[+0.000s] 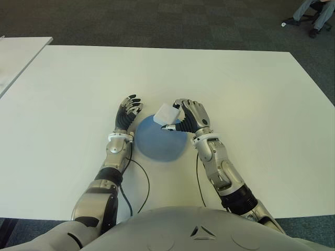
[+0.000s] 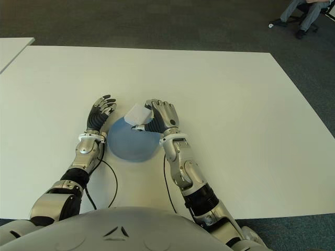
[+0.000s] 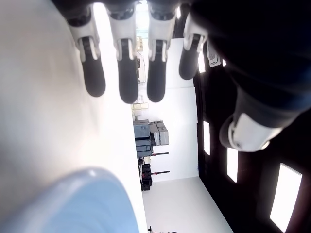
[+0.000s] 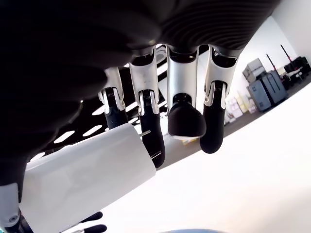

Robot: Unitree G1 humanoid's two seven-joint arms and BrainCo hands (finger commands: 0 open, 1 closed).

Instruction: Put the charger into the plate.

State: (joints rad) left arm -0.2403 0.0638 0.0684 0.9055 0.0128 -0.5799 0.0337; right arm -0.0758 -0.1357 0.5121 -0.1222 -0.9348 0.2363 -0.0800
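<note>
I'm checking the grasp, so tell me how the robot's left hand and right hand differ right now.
The right hand grips the white charger over the far rim of the blue plate; the left hand holds nothing. The right hand's fingers curl around the charger; the left hand's are relaxed, beside the plate's left edge. Both show above the white table.

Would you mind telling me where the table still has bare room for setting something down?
The table is bare beyond both hands and out to each side. It is crowded only at the near middle: the blue plate sits between the open left hand and the right hand, which holds the charger over the plate's far rim.
</note>
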